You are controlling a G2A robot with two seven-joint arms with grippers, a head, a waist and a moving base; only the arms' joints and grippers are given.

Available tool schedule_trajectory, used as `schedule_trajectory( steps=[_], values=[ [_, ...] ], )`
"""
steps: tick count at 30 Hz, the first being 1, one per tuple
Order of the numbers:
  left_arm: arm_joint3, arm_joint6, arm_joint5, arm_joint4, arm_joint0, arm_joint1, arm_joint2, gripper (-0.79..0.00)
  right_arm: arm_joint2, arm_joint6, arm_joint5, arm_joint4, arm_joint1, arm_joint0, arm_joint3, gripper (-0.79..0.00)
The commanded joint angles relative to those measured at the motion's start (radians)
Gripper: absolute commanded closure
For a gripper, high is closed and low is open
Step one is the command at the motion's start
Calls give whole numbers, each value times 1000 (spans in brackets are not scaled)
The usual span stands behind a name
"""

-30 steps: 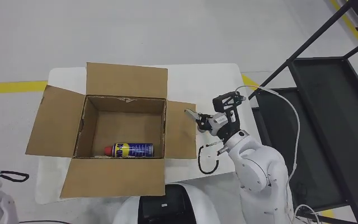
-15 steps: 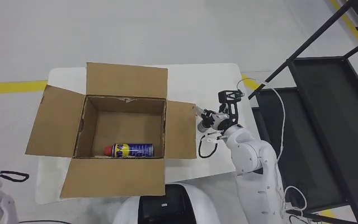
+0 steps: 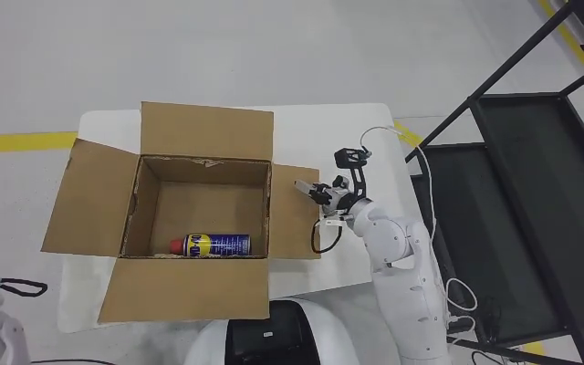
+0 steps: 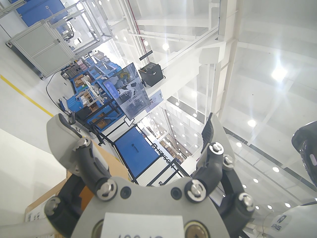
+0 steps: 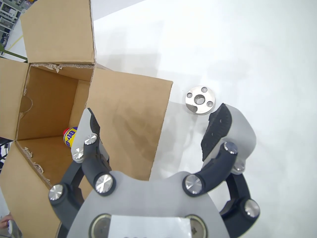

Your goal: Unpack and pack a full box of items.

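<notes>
Cardboard box (image 3: 206, 130), flaps open: spray can (image 3: 212, 244) lies on its floor by the robot-side wall. Right gripper (image 5: 156, 117), jaws released, hangs beside a steel flange (image 5: 200, 100); I'd clear the flap, then straddle the can. Left gripper (image 4: 135, 125) released, upturned.

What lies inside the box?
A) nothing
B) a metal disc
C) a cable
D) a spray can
D: a spray can lies on its side on the floor of the box, while the disc sits outside it.
</notes>
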Motion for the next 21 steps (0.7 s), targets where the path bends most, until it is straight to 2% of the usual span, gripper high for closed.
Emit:
schedule_trajectory(
  steps=[1,17,21],
  values=[
    [0,0,0,0,0,0,0,-785,-12,11,-12,7,3,1,2,-785],
    [0,0,0,0,0,0,0,-785,-173,-1,8,3,12,126,91,-751],
    [0,0,0,0,0,0,0,-785,-204,-13,27,-2,12,166,118,-767]
  ],
)
